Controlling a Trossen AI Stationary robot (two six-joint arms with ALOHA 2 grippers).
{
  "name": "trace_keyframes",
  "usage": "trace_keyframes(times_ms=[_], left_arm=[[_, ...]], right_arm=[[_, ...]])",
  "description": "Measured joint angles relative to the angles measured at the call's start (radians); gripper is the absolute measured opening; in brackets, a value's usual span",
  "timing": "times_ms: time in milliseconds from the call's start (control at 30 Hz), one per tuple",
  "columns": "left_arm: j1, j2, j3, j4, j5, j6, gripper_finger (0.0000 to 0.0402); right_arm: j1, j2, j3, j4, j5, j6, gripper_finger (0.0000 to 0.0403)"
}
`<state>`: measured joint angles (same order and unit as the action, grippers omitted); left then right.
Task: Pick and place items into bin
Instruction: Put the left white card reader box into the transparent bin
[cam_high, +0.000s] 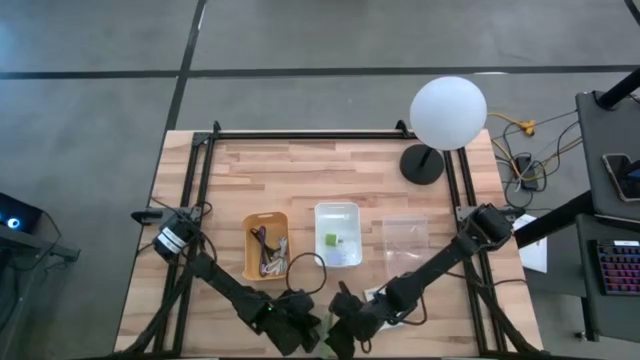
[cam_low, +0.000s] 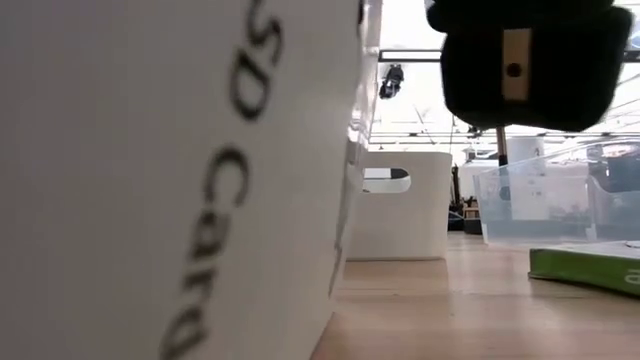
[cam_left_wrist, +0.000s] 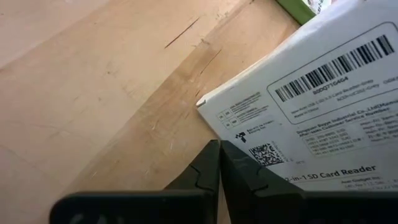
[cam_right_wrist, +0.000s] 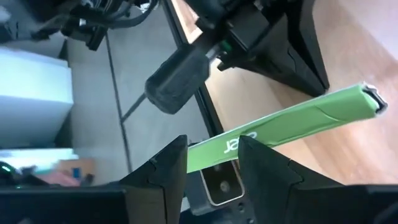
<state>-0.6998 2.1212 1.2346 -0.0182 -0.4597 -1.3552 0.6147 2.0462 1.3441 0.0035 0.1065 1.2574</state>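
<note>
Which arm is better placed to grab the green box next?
Right. The right gripper sits at the edge of the green box; the left gripper is shut at the white box.

Both arms reach low to the table's near edge — left gripper (cam_high: 300, 325) pinched closed, right gripper (cam_high: 345, 325) just beside it, fingers partly open.

A light wooden table (cam_high: 300, 180) edged by a black frame carries the load. At centre stand an orange bin (cam_high: 266, 245) of cables, a white bin (cam_high: 338, 234) holding a green item, and a clear container (cam_high: 404, 238). A round lamp base (cam_high: 423, 164) sits upper right.
</note>
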Motion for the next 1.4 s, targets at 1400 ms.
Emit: trace_keyframes(times_ms=[1400], left_arm=[[-0.035,0.0,0.0,0.035,0.027,-0.001,0.0]], right_arm=[[-0.089,-0.038,0.241,-0.552,0.074,-1.347,0.0137]])
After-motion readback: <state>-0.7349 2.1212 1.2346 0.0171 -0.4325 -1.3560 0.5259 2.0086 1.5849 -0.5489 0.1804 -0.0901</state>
